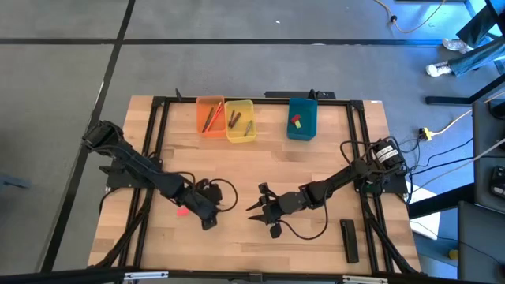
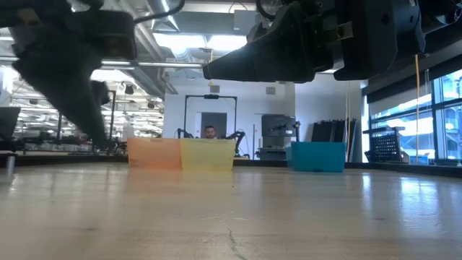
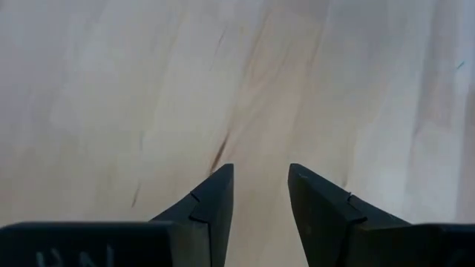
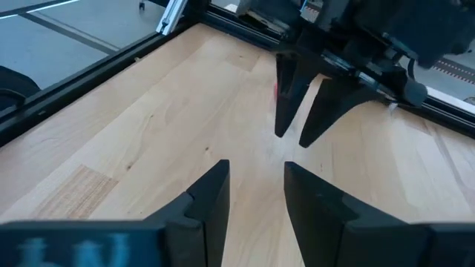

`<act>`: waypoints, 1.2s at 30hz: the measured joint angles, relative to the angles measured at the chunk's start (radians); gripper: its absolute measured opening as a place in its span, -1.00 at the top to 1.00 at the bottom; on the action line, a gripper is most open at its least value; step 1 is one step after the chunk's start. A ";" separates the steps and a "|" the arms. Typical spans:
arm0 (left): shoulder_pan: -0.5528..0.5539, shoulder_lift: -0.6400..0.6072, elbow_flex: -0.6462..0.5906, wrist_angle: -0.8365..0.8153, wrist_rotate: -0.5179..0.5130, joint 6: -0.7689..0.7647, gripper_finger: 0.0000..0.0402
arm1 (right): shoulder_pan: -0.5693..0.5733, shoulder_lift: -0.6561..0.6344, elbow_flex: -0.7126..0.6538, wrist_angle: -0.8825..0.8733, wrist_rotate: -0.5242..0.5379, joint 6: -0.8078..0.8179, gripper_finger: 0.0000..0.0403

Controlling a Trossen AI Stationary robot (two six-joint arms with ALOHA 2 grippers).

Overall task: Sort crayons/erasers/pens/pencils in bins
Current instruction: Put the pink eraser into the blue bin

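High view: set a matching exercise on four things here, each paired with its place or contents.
Column one:
1. orange bin
2. teal-blue bin
3. pink eraser
4. black bar

Column two:
a. holds small red and yellow pieces
b. lies on the table, front right
c. stands against the yellow bin
d. lies on the table, front left

Pairs: 1-c, 2-a, 3-d, 4-b.

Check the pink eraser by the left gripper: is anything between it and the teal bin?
No. The pink eraser lies beside the left gripper, both empty and open. A straight line to the teal bin crosses bare table; the right gripper hovers open well to the front of that line, clear of the carry.
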 joint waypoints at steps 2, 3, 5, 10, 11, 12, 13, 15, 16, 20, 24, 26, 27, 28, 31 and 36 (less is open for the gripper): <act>0.000 0.000 0.000 -0.046 0.034 -0.035 0.38 | 0.000 0.000 0.000 0.000 0.000 0.001 0.35; 0.000 0.000 0.000 -0.073 0.053 -0.061 0.38 | 0.000 0.000 0.000 0.000 0.000 0.001 0.35; 0.000 0.000 0.000 -0.141 0.095 -0.120 0.38 | 0.000 0.000 0.000 0.000 0.000 0.006 0.35; 0.008 -0.042 0.000 -0.335 0.154 -0.240 0.38 | 0.000 0.001 0.000 0.024 0.000 0.103 0.35; 0.009 -0.055 0.000 -0.368 0.160 -0.252 0.38 | 0.000 0.001 0.000 0.031 0.000 0.121 0.35; 0.008 -0.070 0.000 -0.382 0.166 -0.258 0.38 | 0.000 0.001 0.000 0.035 0.000 0.134 0.35; 0.006 -0.083 0.000 -0.383 0.171 -0.265 0.38 | 0.000 0.001 0.001 0.035 0.000 0.148 0.35; -0.006 -0.102 0.000 -0.392 0.179 -0.280 0.38 | 0.001 0.001 0.001 0.036 0.000 0.155 0.35; -0.015 -0.106 0.000 -0.394 0.184 -0.282 0.38 | 0.002 0.001 0.001 0.037 0.000 0.155 0.35; -0.080 -0.092 0.001 -0.455 0.199 -0.315 0.38 | 0.010 0.001 0.001 0.037 0.000 0.155 0.35; -0.126 -0.073 0.001 -0.550 0.195 -0.362 0.38 | 0.015 0.001 0.001 0.039 0.000 0.155 0.35; -0.134 -0.069 0.001 -0.564 0.192 -0.373 0.38 | 0.015 0.001 0.001 0.039 0.000 0.155 0.35; -0.136 -0.070 0.001 -0.563 0.191 -0.374 0.38 | 0.015 0.001 0.001 0.039 0.000 0.155 0.35; -0.137 -0.070 0.001 -0.556 0.190 -0.372 0.38 | 0.015 0.001 0.001 0.040 0.000 0.155 0.35; -0.139 -0.070 0.001 -0.533 0.190 -0.354 0.38 | 0.014 0.001 0.001 0.041 0.000 0.155 0.35; -0.160 -0.070 0.001 -0.534 0.245 -0.280 0.35 | 0.014 0.001 0.001 0.042 0.000 0.156 0.35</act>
